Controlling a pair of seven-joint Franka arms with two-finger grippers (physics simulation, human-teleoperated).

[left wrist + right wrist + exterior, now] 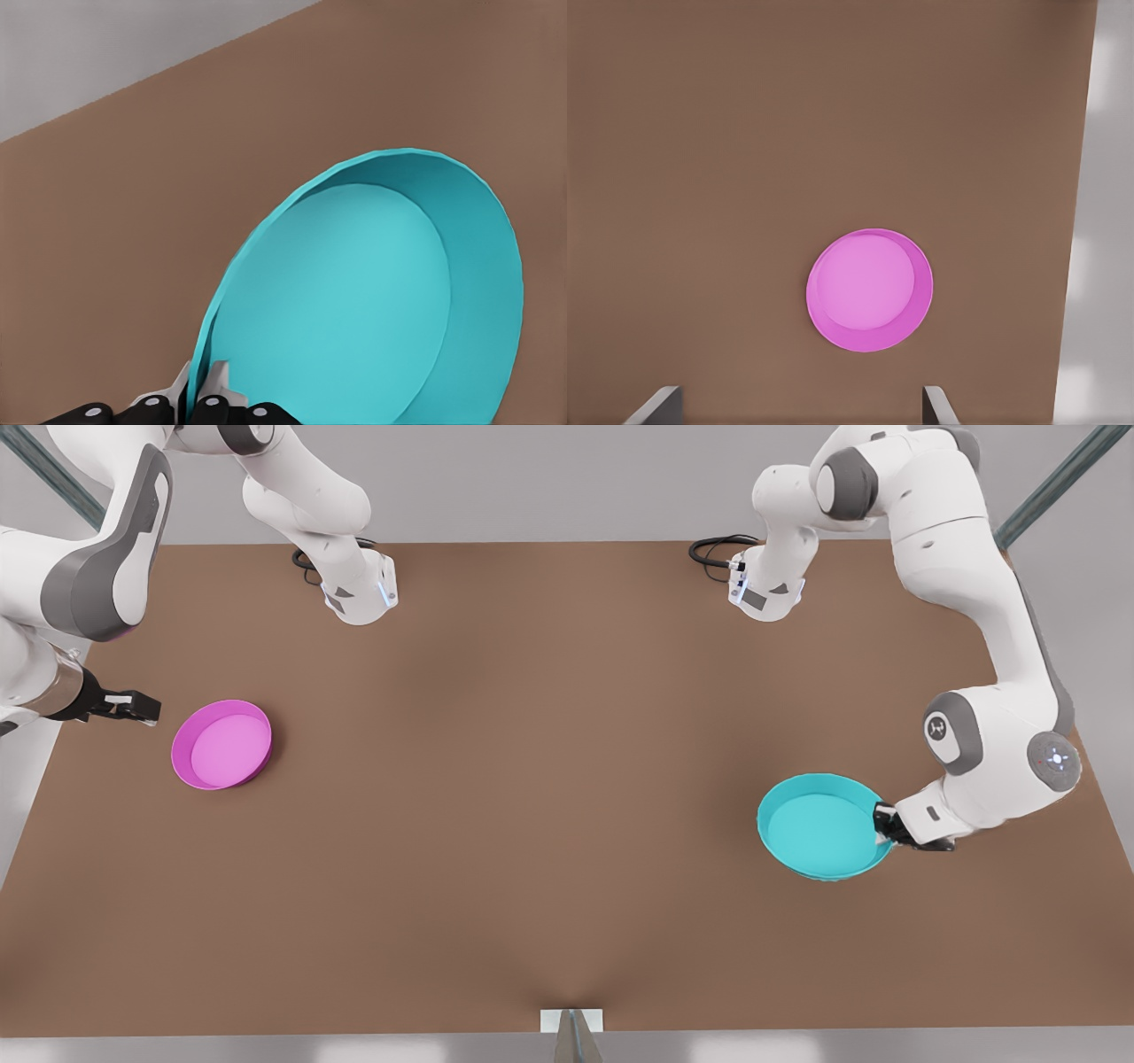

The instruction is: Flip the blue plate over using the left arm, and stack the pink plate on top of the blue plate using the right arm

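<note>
The blue plate (pixel 819 837) is on the front view's right, hollow side up. My left gripper (pixel 886 825) is shut on its rim on the side toward the front view's right. In the left wrist view the fingers (pixel 213 390) pinch the edge of the blue plate (pixel 354 301), which looks tipped against the table. The pink plate (pixel 221 744) lies flat, hollow side up, on the front view's left. My right gripper (pixel 133 707) hovers just beside it toward the table's edge, open and holding nothing. In the right wrist view the pink plate (pixel 868 290) lies beyond the spread right gripper (pixel 799 405).
The brown table (pixel 532 779) spreads wide between the two plates. Both arm bases (pixel 359 593) (pixel 766 589) with black cables stand at its far edge. A small white bracket (pixel 571 1020) sits at the near edge.
</note>
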